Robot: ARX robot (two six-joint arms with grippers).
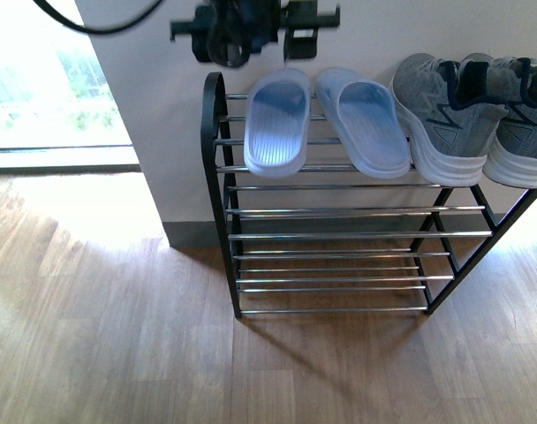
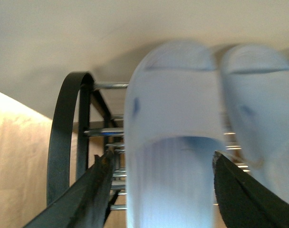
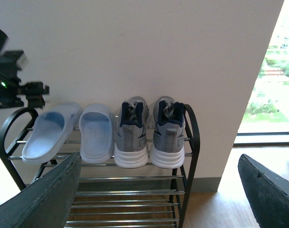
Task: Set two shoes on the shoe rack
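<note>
Both grey shoes [image 1: 445,115] [image 1: 525,128] stand side by side, heels outward, at the right end of the shoe rack's [image 1: 212,159] top tier. The right wrist view shows the same shoes [image 3: 131,135] [image 3: 167,133] on the rack [image 3: 189,142]. My left gripper [image 1: 251,40] hovers over the rack's left end. Seen from its wrist, the left gripper [image 2: 166,164] is open, its fingers on either side of a blurred pale blue slipper [image 2: 170,142]. My right gripper [image 3: 158,187] is open and empty, held back from the rack and facing it.
Two pale blue slippers [image 1: 277,124] [image 1: 364,124] lie on the top tier left of the shoes. The lower chrome tiers [image 1: 339,265] hold nothing. The rack stands against a white wall, with a wood floor [image 1: 118,336] in front and a bright window [image 1: 39,79] at left.
</note>
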